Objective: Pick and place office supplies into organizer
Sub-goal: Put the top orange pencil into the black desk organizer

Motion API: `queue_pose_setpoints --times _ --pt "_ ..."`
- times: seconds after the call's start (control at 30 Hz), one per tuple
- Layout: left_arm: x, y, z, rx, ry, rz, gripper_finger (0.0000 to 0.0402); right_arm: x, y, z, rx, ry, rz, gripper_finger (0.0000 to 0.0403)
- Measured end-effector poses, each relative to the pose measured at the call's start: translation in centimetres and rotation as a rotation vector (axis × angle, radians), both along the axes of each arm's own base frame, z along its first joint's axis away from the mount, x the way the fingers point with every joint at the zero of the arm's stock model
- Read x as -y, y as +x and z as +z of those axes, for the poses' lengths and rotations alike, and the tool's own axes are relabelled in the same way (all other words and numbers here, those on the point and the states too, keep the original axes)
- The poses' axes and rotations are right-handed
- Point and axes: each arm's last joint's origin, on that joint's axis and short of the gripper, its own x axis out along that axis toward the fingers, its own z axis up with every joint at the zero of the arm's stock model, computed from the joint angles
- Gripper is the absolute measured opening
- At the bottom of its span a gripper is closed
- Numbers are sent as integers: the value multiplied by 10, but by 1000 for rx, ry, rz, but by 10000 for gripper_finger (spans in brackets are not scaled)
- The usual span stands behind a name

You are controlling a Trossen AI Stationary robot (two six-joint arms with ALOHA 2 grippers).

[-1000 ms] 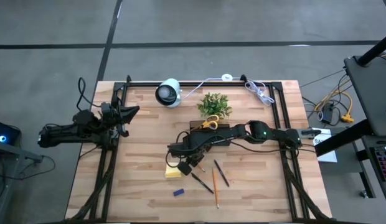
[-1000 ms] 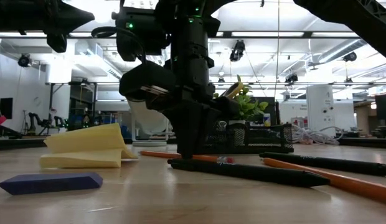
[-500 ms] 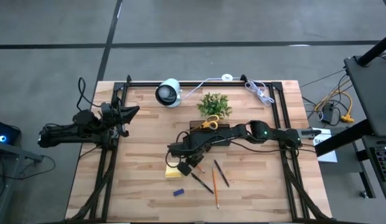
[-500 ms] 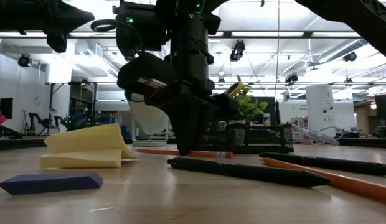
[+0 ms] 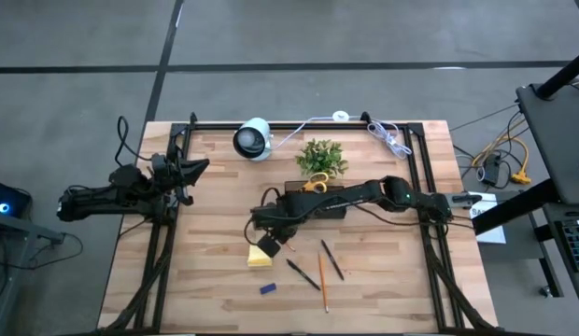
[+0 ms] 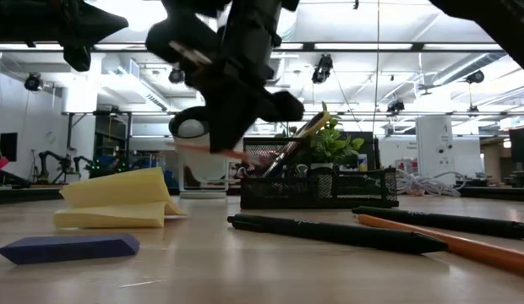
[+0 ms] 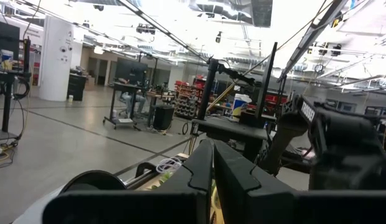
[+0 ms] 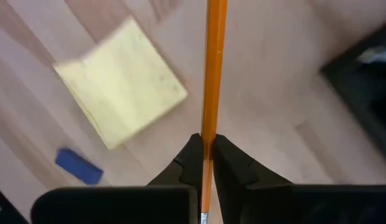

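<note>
My right gripper (image 5: pixel 269 245) hangs above the table's middle, shut on an orange pencil (image 8: pixel 212 68) that shows as a blurred streak in the low view (image 6: pixel 213 148). Below it lie a yellow sticky-note pad (image 5: pixel 261 259) and a small blue block (image 5: pixel 268 288). Another orange pencil (image 5: pixel 320 277) and two dark pens (image 5: pixel 331 259) lie flat on the wood to the right. The black organizer (image 5: pixel 313 202) stands behind, with yellow-handled scissors (image 5: pixel 315 185) in it. My left gripper (image 5: pixel 192 170) waits shut at the table's left edge. My right gripper pinches the orange pencil's shaft (image 8: pixel 207 140) between its two fingers (image 8: pixel 187 163), near its middle, so that a good length sticks out on both sides. The fingers come steeply from above and lie across the pencil. The pencil is lifted clear of the table.
A green potted plant (image 5: pixel 321 157) and a white lamp stand at the far side, with a white cable (image 5: pixel 388 138) at the far right. Black frame rails (image 5: pixel 163 252) run along the table's left, right and far edges.
My right gripper has risen from the table, drifted slightly toward the left edge and tipped. It has stayed shut on the orange pencil, which lay on the wood a second ago and now hangs clear above the pens.
</note>
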Motion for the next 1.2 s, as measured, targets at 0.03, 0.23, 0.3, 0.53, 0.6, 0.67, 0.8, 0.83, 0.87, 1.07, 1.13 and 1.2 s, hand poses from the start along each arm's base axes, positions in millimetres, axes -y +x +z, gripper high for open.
queue_pose_setpoints --times 0.03,0.23,0.3,0.53,0.6,0.67,0.8,0.83,0.87,1.07,1.13,1.2 --pt "0 0 0 0 0 0 0 1 0 6 26 -14 -5 12" --pt "0 0 0 0 0 0 0 4 -3 35 141 -97 -34 12" --pt "0 0 0 0 0 0 0 6 -5 43 162 -136 -49 12" --pt "0 0 0 0 0 0 0 15 -13 68 231 -265 -80 12" --pt "0 0 0 0 0 0 0 19 -14 71 238 -279 -74 12" --pt "0 0 0 0 0 0 0 22 -15 75 245 -288 -75 12" --pt "0 0 0 0 0 0 0 28 -18 83 259 -316 -57 12" --pt "0 0 0 0 0 0 0 30 -18 83 260 -321 -56 12" --pt "0 0 0 0 0 0 0 32 -18 84 259 -325 -56 12" --pt "0 0 0 0 0 0 0 45 -18 85 248 -395 -53 12" --pt "0 0 0 0 0 0 0 49 -19 85 246 -402 -55 12" --pt "0 0 0 0 0 0 0 54 -19 87 247 -411 -51 12"
